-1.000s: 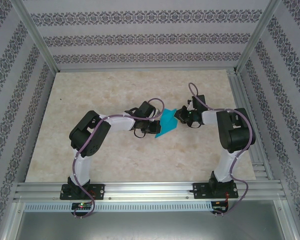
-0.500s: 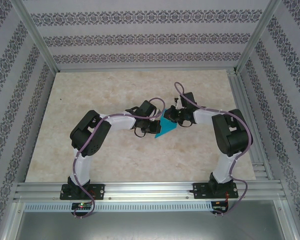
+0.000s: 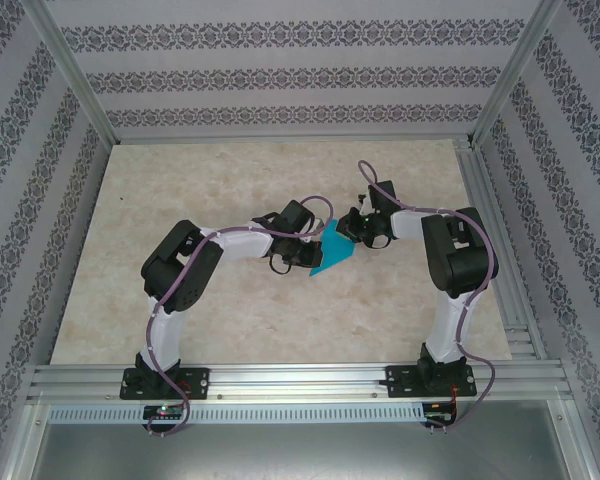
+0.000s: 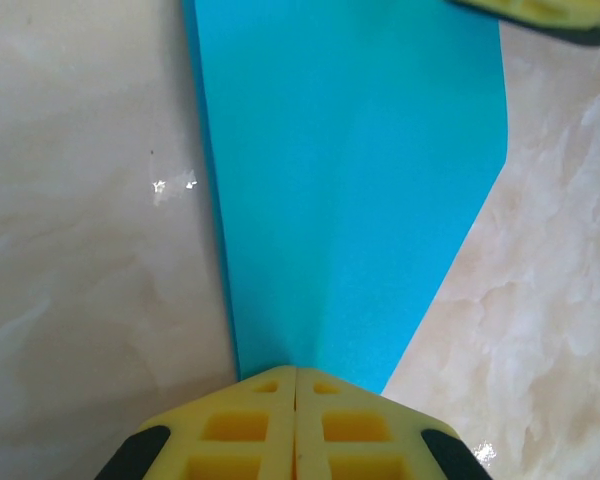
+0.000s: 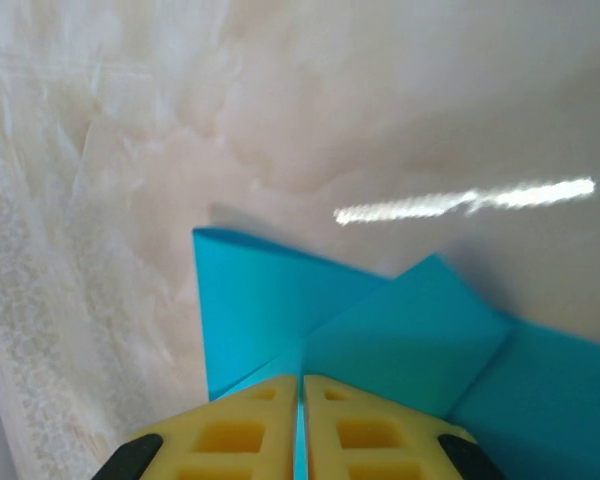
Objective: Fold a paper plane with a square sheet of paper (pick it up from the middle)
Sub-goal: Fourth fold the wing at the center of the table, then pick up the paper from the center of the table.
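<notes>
The teal-blue sheet of paper [image 3: 331,254] lies between the two arms near the middle of the table, creased and with flaps turned over. My left gripper [image 3: 317,240] is shut on its near-left end. In the left wrist view the paper [image 4: 350,180] fans out from the closed yellow fingertips of the left gripper [image 4: 296,371]. My right gripper [image 3: 349,233] slides nearly closed over the opposite end. In the right wrist view folded layers of paper [image 5: 380,330] spread from the nearly closed tips of the right gripper [image 5: 301,379], a thin teal strip between them.
The marble-patterned table top [image 3: 210,180] spreads to the left and back. An aluminium rail [image 3: 495,240] runs along the right edge and another [image 3: 300,378] along the front by the arm bases. Patterned walls close in the cell.
The right arm's elbow has shifted left and its wrist has swung back and turned, sliding over its end of the paper. The left arm and gripper have stayed put.
</notes>
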You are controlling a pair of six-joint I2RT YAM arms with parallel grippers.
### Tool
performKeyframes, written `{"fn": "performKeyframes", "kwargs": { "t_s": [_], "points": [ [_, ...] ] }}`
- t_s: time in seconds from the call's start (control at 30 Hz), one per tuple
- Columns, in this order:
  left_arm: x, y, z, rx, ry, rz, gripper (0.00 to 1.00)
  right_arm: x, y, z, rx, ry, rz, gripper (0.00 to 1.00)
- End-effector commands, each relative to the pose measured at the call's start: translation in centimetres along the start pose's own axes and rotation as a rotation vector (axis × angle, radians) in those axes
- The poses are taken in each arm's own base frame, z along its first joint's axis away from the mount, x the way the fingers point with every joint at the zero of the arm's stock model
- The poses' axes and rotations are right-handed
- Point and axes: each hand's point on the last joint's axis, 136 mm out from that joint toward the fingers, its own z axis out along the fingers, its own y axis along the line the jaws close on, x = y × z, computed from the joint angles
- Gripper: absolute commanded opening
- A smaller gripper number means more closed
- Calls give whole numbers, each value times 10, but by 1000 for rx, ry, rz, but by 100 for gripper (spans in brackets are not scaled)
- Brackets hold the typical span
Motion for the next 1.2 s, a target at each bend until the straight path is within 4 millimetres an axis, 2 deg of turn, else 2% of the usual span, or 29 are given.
{"fn": "performKeyframes", "kwargs": {
  "t_s": [0.0,0.4,0.53,0.6,0.73,0.83,0.97,1.17],
  "points": [
    [78,51,19,-180,252,-54,8,-26,-22,-2,58,-75,21,12],
    [78,51,19,-178,249,-52,8,-71,-47,-21,93,-173,86,12],
    [71,46,16,-166,228,-49,8,-82,-37,-40,91,-212,63,14],
    [61,36,11,-139,193,-45,10,-80,-27,-48,66,-219,48,17],
    [22,1,-10,-44,59,-42,17,-57,-6,-62,-8,-216,20,29],
    [0,-14,-26,-9,-24,-47,22,-31,3,-65,-31,-191,5,39],
    [-12,-10,-42,-11,-97,-86,32,3,11,-59,-49,-139,3,47],
    [-20,5,-50,11,-154,-156,44,29,22,-39,-51,-91,-8,52]
  ]
}}
